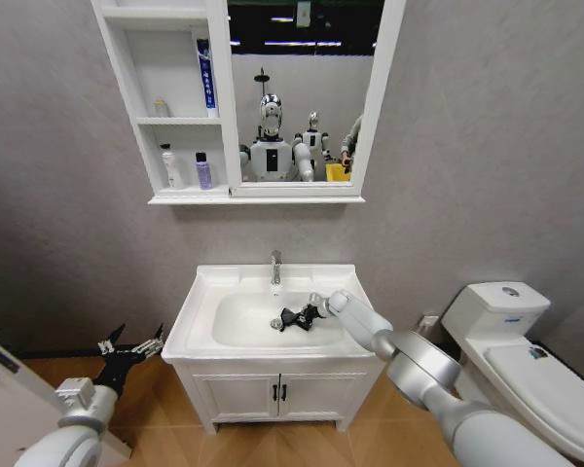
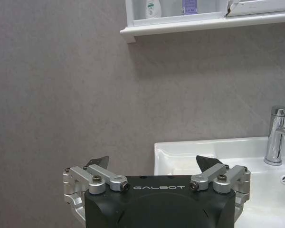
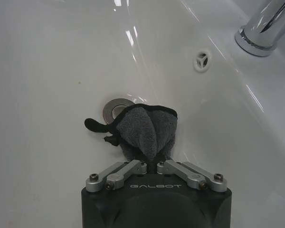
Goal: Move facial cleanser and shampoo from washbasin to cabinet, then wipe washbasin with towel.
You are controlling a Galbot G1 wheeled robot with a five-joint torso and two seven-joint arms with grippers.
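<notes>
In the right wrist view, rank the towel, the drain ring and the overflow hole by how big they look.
1. Towel, pinched in the shut right gripper, looks largest by far, as it sits nearest the camera.
2. Drain ring, partly covered by the towel.
3. Overflow hole, smallest; it is also farthest away.

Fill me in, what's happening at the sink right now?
The right gripper is down inside the bowl of the white ceramic washbasin, shut on the small dark grey towel, which is pressed against the basin floor beside the metal drain. The left gripper is open and idle, low beside the vanity. A white bottle and a purple bottle stand in the bottom niche of the white wall-hung cabinet, so this looks like the stage of picking up the towel.
</notes>
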